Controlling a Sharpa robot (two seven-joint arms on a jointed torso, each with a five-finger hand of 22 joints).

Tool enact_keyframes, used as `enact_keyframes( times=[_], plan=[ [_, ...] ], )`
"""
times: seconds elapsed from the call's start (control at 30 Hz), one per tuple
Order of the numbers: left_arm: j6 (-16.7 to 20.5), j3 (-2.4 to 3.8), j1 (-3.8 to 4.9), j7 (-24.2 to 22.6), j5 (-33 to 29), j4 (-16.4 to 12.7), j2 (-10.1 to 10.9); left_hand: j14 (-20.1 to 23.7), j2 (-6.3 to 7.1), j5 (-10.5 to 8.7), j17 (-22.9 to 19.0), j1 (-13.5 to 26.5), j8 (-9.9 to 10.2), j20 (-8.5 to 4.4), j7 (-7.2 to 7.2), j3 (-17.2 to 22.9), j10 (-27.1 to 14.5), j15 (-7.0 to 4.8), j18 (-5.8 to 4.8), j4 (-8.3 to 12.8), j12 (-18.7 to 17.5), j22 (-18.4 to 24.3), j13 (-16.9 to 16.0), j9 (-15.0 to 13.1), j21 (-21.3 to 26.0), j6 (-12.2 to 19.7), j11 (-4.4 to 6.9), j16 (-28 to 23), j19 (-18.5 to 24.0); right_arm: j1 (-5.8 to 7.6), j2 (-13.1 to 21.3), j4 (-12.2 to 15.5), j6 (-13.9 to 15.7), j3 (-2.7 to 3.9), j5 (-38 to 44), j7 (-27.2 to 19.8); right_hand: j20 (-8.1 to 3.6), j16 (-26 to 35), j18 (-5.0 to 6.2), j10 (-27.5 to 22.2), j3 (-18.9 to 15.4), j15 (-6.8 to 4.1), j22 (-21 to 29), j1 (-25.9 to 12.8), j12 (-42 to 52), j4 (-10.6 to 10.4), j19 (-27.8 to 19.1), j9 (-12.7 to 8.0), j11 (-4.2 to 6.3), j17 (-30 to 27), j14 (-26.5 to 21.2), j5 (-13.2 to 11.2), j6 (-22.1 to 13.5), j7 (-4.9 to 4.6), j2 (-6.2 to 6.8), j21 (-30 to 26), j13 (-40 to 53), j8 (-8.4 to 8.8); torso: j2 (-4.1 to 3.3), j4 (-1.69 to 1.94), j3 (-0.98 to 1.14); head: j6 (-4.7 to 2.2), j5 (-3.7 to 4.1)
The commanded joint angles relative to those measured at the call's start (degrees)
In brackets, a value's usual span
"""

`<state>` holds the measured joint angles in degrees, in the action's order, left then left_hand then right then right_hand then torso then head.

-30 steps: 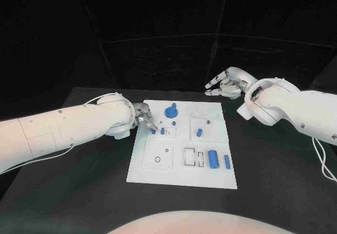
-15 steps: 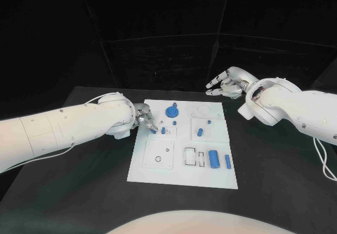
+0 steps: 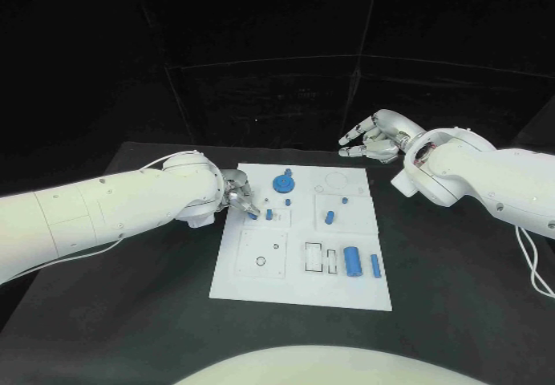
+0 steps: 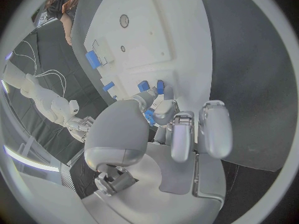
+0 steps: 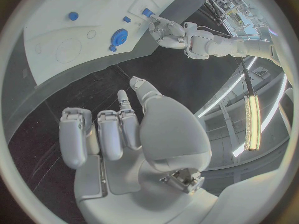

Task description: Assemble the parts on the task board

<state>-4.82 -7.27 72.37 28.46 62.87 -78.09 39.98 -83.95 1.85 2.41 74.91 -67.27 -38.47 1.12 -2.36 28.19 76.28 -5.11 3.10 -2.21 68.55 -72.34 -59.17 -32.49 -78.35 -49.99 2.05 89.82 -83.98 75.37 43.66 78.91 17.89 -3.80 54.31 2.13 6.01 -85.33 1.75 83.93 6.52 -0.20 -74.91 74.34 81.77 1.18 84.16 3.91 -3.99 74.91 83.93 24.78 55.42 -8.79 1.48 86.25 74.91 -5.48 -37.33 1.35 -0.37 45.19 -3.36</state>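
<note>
Black table (image 3: 463, 281) is lying flat across the lower half of the head view, its far edge running straight from side to side. The matte top is catching a faint sheen toward the near side. The same dark surface is showing in the left wrist view (image 4: 249, 59). Dark backdrop (image 3: 277, 80) is standing behind the far edge. Thin pale seams (image 3: 266, 61) are crossing it and dividing it into panels.

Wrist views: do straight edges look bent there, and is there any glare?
Left wrist view: the white board's straight edges curve strongly. Right wrist view: the board bends too, and a bright lamp strip glares at the rim. Head view: the board keeps straight edges, background dark.
</note>
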Motion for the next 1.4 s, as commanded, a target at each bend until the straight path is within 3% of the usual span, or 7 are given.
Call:
enact_keyframes(
  times=[0.03,0.37,0.47,0.87,1.2,1.4],
  plan=[
    [-0.8,-0.07,-0.06,0.24,0.54,0.37,-0.28,-6.05,-0.09,0.29,15.09,1.11,-0.53,-0.33,0.32,4.56,0.59,-0.25,0.47,3.86,-0.09,-0.11,-0.21,-0.23,-0.26,-1.02,0.03,0.18,-0.46,0.11,-0.06,0.12,-0.34,0.04,0.13,-0.31,-0.39,0.31,0.29,1.14,0.23,-0.44,-6.17,-0.41,-0.15,0.0,1.29,-0.05,0.29,4.93,3.88,0.35,0.32,-0.09,0.1,-0.25,8.57,0.35,-0.01,-0.08,0.0,0.04,-0.01],
    [-1.9,-0.07,-0.06,-0.02,0.55,1.4,-1.34,-6.05,1.35,0.34,15.09,5.78,-1.7,-0.56,0.99,4.82,0.6,-0.62,0.52,1.78,-0.17,-0.05,-0.03,-0.7,-0.13,-2.21,0.53,0.18,-0.44,0.11,-0.07,0.13,-0.48,0.04,0.13,-0.27,-0.39,0.33,0.3,1.13,0.29,-0.44,-6.13,-0.42,-0.17,0.0,1.27,-0.05,0.3,4.89,3.88,0.36,0.34,-0.08,0.08,-0.27,8.55,0.34,0.0,-0.1,0.02,0.16,0.05],
    [-1.86,-0.06,-0.06,0.0,0.55,1.58,-1.5,-6.05,1.67,0.34,15.09,6.42,-2.02,-0.64,1.12,4.83,0.7,-0.71,0.51,1.6,-0.04,-0.14,-0.17,-0.84,-0.17,-2.43,0.63,0.18,-0.47,0.11,-0.08,0.09,-0.48,0.04,0.13,-0.27,-0.39,0.36,0.31,1.07,0.38,-0.45,-6.09,-0.42,-0.27,0.01,1.25,-0.04,0.3,4.83,3.87,0.41,0.38,-0.08,0.07,-0.29,8.48,0.32,0.0,-0.04,-0.06,0.26,0.18],
    [-2.24,-0.06,-0.06,0.4,0.56,2.05,-1.62,-6.05,2.8,0.33,15.09,8.23,-3.2,-0.88,1.53,4.37,1.21,-0.98,0.37,1.2,0.57,-0.86,-0.83,-1.38,-0.61,-3.14,0.97,0.18,-0.72,0.11,-0.17,-0.07,-0.68,0.04,0.13,-0.16,-0.4,0.38,0.31,1.05,0.4,-0.45,-6.09,-0.47,-0.31,0.02,1.25,-0.04,0.3,4.81,3.86,0.43,0.37,-0.08,0.13,-0.3,8.45,0.33,0.0,0.03,0.02,0.36,0.2],
    [-1.33,-0.05,-0.05,0.62,0.56,2.93,-1.94,-6.05,4.76,0.29,15.09,12.82,-4.42,-0.96,1.5,-0.54,1.29,-0.98,0.4,-1.32,0.37,-0.64,-0.39,-1.88,-0.39,-3.88,0.92,0.18,-0.66,0.11,-0.27,-0.19,-0.82,0.04,0.13,-0.01,-0.39,0.6,0.38,0.84,0.47,-0.43,-5.75,-0.9,-0.64,-0.17,1.08,-0.06,0.26,4.4,3.77,0.46,0.29,-0.12,0.28,-0.46,8.2,0.38,0.04,-0.06,0.01,0.44,0.16],
    [-0.9,-0.05,-0.05,0.68,0.56,3.3,-2.16,-6.05,4.73,0.3,15.09,13.63,-4.76,-1.01,1.54,-4.22,1.26,-1.05,0.4,-2.2,0.26,-0.67,-0.23,-1.99,-0.33,-3.71,0.97,0.18,-0.69,0.11,-0.29,-0.23,-0.77,0.04,0.13,0.02,-0.38,0.72,0.41,0.73,0.51,-0.42,-5.63,-1.06,-0.81,-0.25,1.01,-0.07,0.25,4.17,3.72,0.48,0.22,-0.13,0.32,-0.53,8.07,0.42,0.02,0.0,0.02,0.42,0.15]
  ],
)
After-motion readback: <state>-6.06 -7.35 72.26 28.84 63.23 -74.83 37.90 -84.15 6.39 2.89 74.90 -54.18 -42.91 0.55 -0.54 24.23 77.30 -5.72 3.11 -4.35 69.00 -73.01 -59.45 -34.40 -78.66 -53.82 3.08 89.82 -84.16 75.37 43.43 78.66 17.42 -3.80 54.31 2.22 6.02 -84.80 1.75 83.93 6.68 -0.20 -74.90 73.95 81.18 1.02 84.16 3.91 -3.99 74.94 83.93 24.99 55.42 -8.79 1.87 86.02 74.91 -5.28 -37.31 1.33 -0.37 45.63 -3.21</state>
